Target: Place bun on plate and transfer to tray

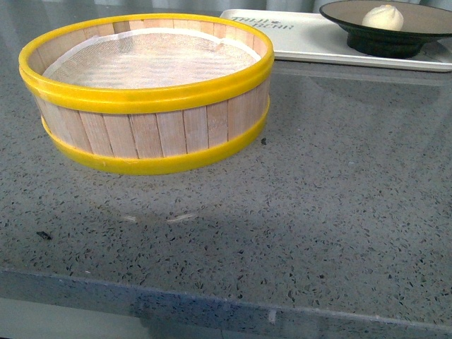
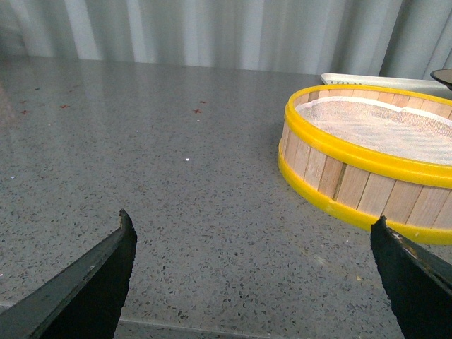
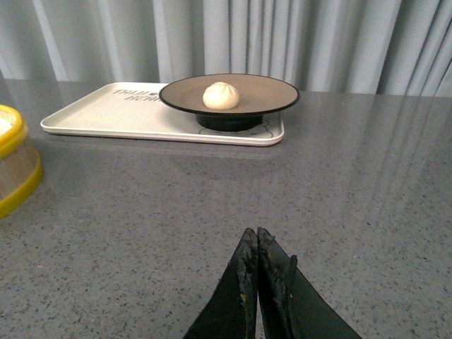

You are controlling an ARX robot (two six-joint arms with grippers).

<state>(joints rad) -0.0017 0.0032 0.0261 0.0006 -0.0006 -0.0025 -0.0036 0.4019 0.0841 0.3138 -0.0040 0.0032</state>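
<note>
Cream-white, soft-looking bun (image 3: 221, 95) sits on the plate (image 3: 275, 95) atop the tray (image 3: 106, 113); the plate's rigid rim suits gripping. Left gripper (image 2: 254, 282) gapes empty; right gripper (image 3: 257, 244) is closed, empty.

Front view: from the robot's body, angled down at the grey table (image 1: 318, 212); the steamer basket (image 1: 148, 92) sits close at 11 o'clock, the tray (image 1: 296, 35) at 1 o'clock, cut by the top edge.
Left wrist view: low over the table, facing the curtain (image 2: 212, 32); basket (image 2: 367, 155) near at 2 o'clock.
Right wrist view: low, level, facing the tray (image 3: 141, 113) at 12 o'clock, some way off.
Shared: basket in all three; tray too, though only a sliver, probably (image 2: 367, 80), from the left wrist.
</note>
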